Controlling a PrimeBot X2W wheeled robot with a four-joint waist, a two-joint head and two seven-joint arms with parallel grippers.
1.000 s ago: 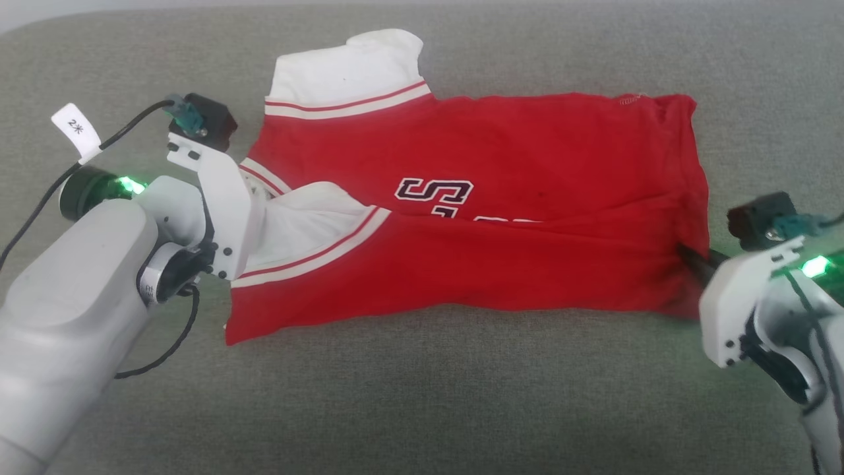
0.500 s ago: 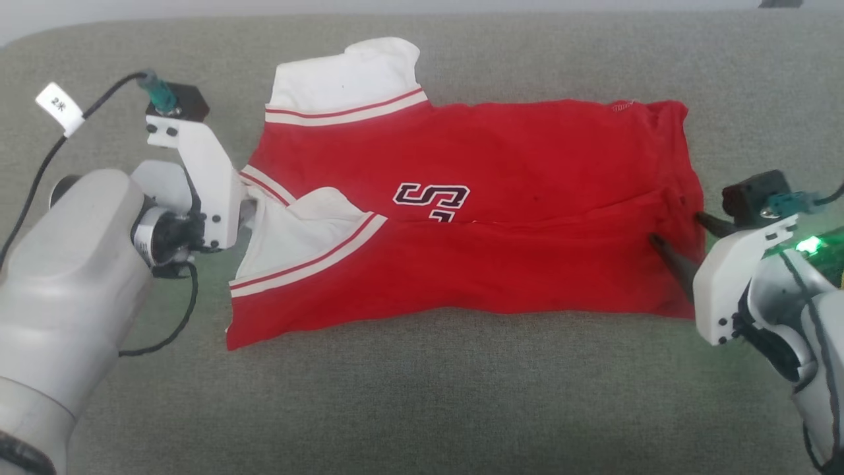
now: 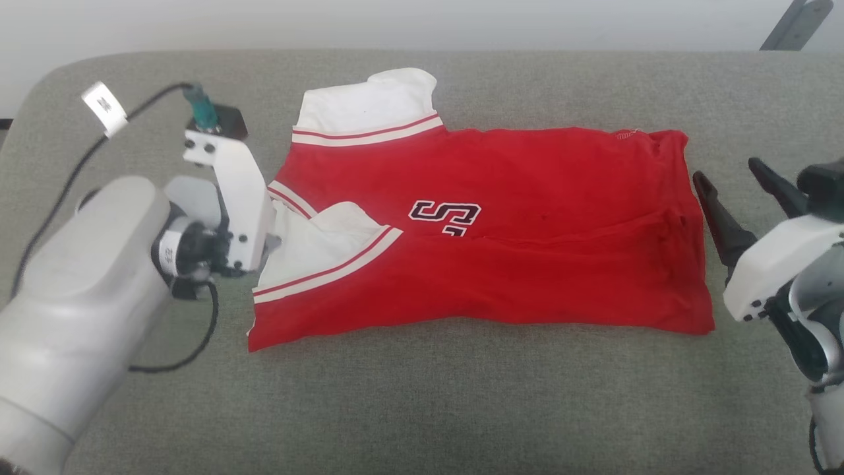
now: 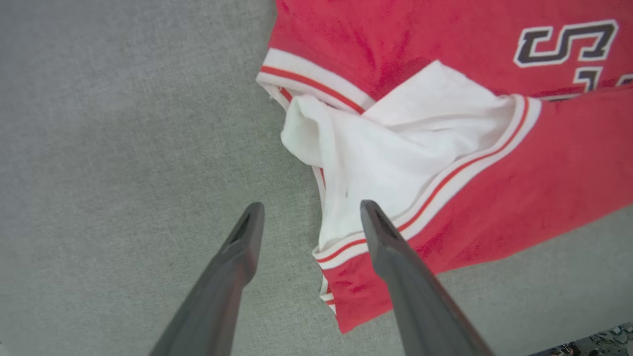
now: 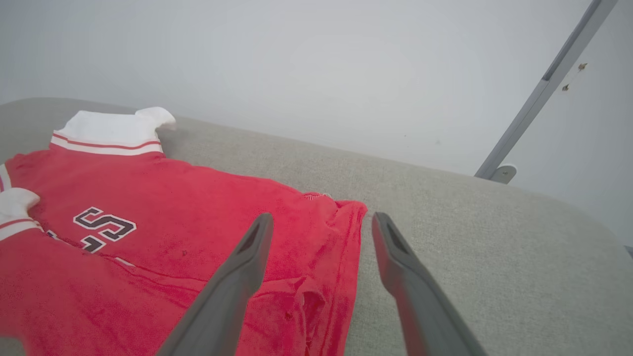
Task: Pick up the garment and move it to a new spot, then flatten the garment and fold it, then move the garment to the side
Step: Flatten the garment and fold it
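Two claws (image 4: 311, 206) (image 5: 321, 217) spread, seemingly off folded garment (image 3: 527, 264).

grey fabric surface (image 3: 422, 409); red/white garment (image 3: 527, 264) lies folded on it, "s" showing.

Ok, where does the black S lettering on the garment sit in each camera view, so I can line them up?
Head view: the S lettering is mid-picture on the red garment, just above the fold line.
Left wrist view: the S lettering is in the top right corner.
Right wrist view: the S lettering is at lower left.
Shared landmark: the folded-over white sleeve beside it.
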